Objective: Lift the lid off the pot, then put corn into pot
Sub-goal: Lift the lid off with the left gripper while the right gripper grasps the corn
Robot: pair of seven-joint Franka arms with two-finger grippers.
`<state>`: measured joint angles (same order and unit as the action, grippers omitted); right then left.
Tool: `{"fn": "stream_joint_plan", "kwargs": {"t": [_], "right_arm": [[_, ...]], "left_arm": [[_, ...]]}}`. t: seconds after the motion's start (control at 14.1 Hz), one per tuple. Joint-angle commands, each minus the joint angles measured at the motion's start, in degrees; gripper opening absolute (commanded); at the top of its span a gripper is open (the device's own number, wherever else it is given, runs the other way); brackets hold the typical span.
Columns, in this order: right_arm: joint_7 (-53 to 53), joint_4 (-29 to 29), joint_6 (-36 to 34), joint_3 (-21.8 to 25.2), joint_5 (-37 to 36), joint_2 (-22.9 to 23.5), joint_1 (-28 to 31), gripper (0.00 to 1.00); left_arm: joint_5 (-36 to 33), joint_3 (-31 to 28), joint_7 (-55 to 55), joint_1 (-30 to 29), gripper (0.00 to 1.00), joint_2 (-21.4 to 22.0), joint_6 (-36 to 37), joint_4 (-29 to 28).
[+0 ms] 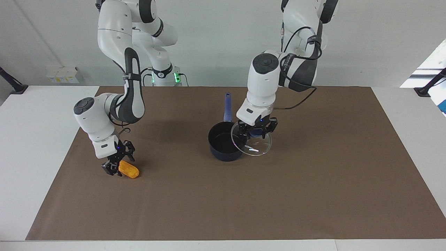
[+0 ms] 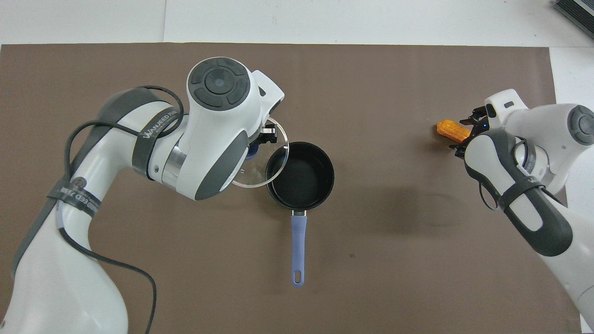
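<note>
Left tool [image 1: 257,131], pinching the glass lid [image 1: 251,143] by its knob beside the open saucepan [image 1: 225,143] mid-bench, should carry it clear; right tool [image 1: 116,164], fingers straddling the corn cob [image 1: 128,170] near the bench's right-arm end, should grip squarely before lifting.

The left arm's wrist hides most of the lid [image 2: 274,153] overhead, and the right gripper [image 1: 116,164] covers one end of the corn [image 1: 129,170].

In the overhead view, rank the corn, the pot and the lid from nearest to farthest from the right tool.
Measured from the right tool:
1. The corn, lying right at it, at the right arm's end of the table.
2. The pot, mid-table and uncovered.
3. The lid, held up by the left tool, overlapping the pot's rim on the left arm's side.
</note>
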<state>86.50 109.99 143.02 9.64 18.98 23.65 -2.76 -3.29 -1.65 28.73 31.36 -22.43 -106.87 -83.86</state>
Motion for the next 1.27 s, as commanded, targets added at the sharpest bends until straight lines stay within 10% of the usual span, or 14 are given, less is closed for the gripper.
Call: {"fn": "stream_joint_plan", "kwargs": {"t": [0.0,0.42,1.2], "right_arm": [[2.53,0.49,1.12,-0.23,1.85,-0.18,0.65,0.00],[-3.16,-4.34,-5.46,-0.06,1.51,-3.60,-0.49,0.00],[-47.26,-5.22,-19.25,0.03,-15.89,-17.22,-4.52,0.00]], "left_arm": [[-0.84,0.42,-6.91,-4.01,0.00,3.18,-0.62,-4.82],[-0.84,0.42,-23.08,-13.50,0.00,8.36,-13.07,-18.60],[-12.79,0.33,-34.09,-23.97,0.00,18.74,-36.12,-44.02]]}}
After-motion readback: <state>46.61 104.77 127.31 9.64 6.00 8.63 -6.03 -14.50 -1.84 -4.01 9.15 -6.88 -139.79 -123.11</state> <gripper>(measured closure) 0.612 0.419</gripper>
